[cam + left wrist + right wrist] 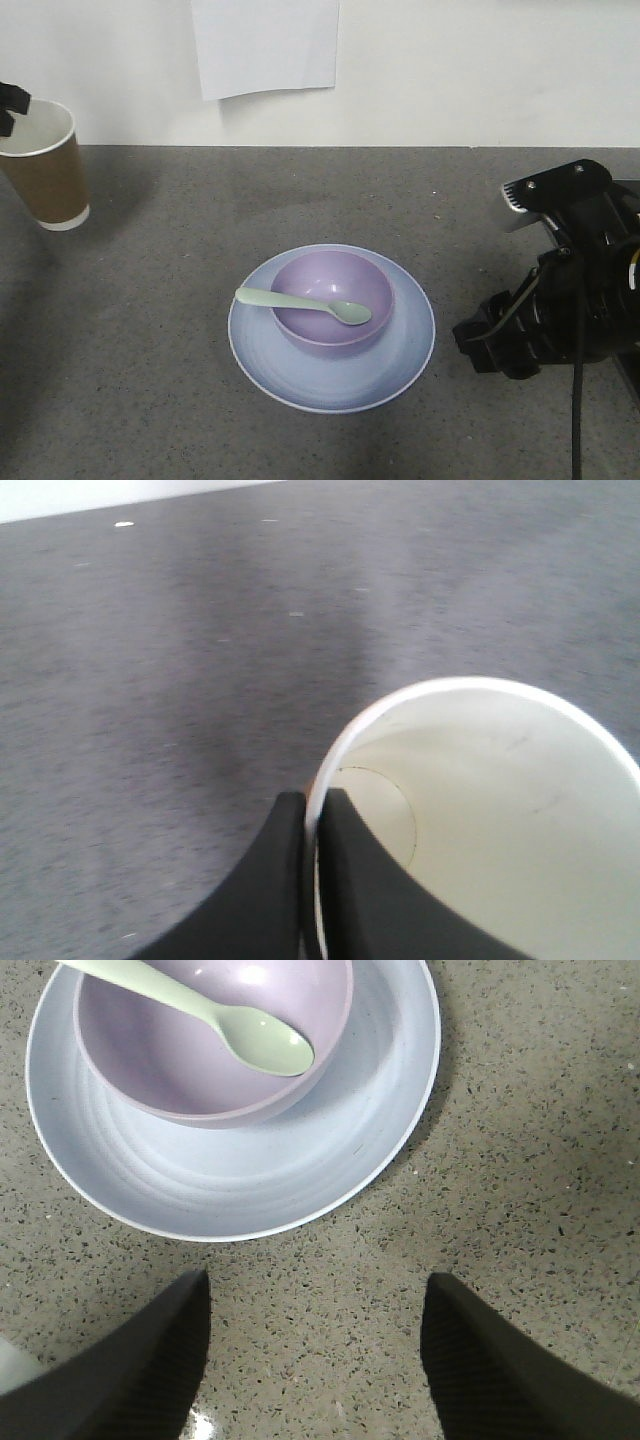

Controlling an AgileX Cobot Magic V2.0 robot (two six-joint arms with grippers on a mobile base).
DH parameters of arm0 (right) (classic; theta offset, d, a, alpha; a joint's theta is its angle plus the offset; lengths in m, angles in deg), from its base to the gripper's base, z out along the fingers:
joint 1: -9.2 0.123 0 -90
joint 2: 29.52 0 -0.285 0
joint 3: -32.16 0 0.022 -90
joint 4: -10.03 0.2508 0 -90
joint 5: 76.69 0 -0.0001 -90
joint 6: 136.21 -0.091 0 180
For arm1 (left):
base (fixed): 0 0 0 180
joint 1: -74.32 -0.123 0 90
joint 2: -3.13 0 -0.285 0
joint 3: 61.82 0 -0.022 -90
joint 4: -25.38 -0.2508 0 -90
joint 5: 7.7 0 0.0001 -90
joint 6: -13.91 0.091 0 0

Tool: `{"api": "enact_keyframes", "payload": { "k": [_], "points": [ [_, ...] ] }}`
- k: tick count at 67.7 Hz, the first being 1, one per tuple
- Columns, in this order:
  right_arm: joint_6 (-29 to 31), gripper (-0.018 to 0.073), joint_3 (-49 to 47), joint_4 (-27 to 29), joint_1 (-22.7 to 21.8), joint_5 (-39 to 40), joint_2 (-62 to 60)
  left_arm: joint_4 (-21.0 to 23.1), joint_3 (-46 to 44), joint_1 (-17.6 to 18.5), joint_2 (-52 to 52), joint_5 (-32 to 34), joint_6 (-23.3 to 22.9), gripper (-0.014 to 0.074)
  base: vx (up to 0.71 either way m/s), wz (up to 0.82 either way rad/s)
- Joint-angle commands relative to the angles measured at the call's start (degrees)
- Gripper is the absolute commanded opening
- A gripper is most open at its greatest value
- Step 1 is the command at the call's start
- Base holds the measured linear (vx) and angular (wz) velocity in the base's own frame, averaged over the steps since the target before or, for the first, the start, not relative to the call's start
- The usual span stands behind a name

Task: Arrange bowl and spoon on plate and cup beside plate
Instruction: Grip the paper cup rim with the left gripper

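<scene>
Right gripper (315, 1360): one, fingers spread wide, holding nothing, just beside the plate.
Plate (395, 370): one, on the table (150, 400).
Bowl (335, 290): one, centred on the plate.
Spoon (300, 302): one, lying across the bowl's rim.
Cup (45, 170): one, far left, apparently lifted off the table.
Left gripper (311, 880): one, pinching the cup's rim.

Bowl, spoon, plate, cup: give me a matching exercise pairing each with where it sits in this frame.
Things:
1. lavender-purple plastic bowl
2. pale mint-green plastic spoon
3. round pale blue plate
4. brown paper cup

Places:
A. directly on the grey table
B. pinched at the rim by the left tool
C. on the plate
D. resting across the bowl

Pairs: 1-C, 2-D, 3-A, 4-B
</scene>
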Motion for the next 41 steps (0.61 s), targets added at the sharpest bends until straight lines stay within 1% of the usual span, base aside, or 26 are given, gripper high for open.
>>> {"api": "enact_keyframes", "payload": {
  "k": [1, 6, 11, 24, 28, 31, 36, 41],
  "points": [
    [0.31, 0.0456, -1.45, 0.31, -0.27, 2.70, -1.23, 2.20, -1.93, 3.27, -3.07, 0.96, 0.03, -0.0008, 0.00, 0.00],
    [0.31, 0.0456, -1.45, 0.31, -0.27, 2.70, -1.23, 2.04, -0.81, 5.51, -3.50, 1.02, 0.08, -0.0008, 0.00, 0.00],
    [0.31, 0.0456, -1.45, 0.31, -0.27, 2.78, -1.23, 1.98, 2.50, 7.18, -4.75, 2.71, 0.50, -0.0008, 0.00, 0.00],
    [0.31, 0.0456, -1.45, 0.31, -0.27, 2.78, -1.23, 3.13, 17.84, 9.29, -11.42, 10.17, 1.94, -0.0008, 0.00, 0.00],
    [0.31, 0.0456, -1.45, 0.31, -0.27, 2.78, -1.23, 4.65, 22.07, 9.36, -13.48, 12.37, 2.70, -0.0008, 0.00, 0.00],
    [0.31, 0.0456, -1.45, 0.31, -0.27, 2.78, -1.23, 6.68, 24.69, 9.36, -14.79, 13.42, 3.75, -0.0008, 0.00, 0.00],
    [0.31, 0.0456, -1.45, 0.31, -0.27, 2.78, -1.23, 9.63, 27.78, 9.36, -16.53, 13.78, 5.96, -0.0008, 0.00, 0.00],
    [0.31, 0.0456, -1.45, 0.31, -0.27, 2.78, -1.23, 11.93, 29.55, 9.36, -17.71, 13.42, 7.10, -0.0008, 0.00, 0.00]
  ]
}}
